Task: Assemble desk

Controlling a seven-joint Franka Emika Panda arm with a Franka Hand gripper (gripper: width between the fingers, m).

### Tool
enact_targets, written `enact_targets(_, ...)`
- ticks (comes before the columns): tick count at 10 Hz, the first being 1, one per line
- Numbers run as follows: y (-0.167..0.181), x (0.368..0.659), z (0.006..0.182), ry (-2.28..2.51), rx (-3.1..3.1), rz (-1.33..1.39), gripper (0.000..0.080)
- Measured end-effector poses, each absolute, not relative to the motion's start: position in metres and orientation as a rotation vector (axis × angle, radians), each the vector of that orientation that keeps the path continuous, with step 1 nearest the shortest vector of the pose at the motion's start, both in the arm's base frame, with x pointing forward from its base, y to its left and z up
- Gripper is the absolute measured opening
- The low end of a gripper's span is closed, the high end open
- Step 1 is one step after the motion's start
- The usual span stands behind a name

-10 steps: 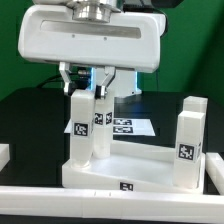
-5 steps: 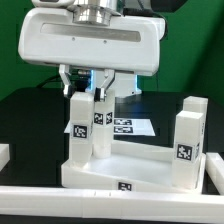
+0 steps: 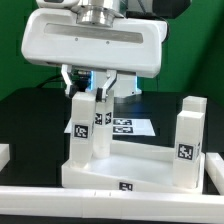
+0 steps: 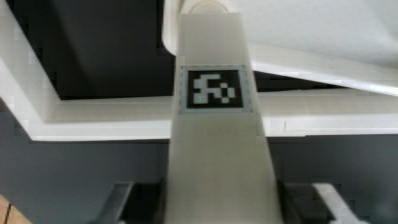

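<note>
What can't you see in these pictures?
- Exterior view: the marker board is partly covered by the standing legs.
- Wrist view: the leg fills the middle, hiding the desk top behind it.
- Wrist view: whether the leg is fully seated.

Bright even light, whites glaring, soft focus

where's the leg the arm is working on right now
In the exterior view it stands upright at the desk top's left front corner: the leg sits between the fingers, beside another leg, in front of the marker board.
</note>
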State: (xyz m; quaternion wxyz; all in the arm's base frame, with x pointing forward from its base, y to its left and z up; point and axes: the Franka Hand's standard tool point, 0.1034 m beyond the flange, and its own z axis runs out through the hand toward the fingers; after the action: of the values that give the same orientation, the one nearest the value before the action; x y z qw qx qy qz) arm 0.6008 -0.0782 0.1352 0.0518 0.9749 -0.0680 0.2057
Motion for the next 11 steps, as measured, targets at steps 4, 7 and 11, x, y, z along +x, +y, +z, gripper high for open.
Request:
enact_targets(4, -0.08, 0.602, 0.136, -0.202, 2.968, 0.618, 0.063)
enact_targets(7, -0.09, 0.603, 0.145, -0.201, 2.971, 0.611, 0.0649)
enact_targets(11, -0.09, 0.606, 0.159, -0.212, 3.004, 0.572, 0.0649)
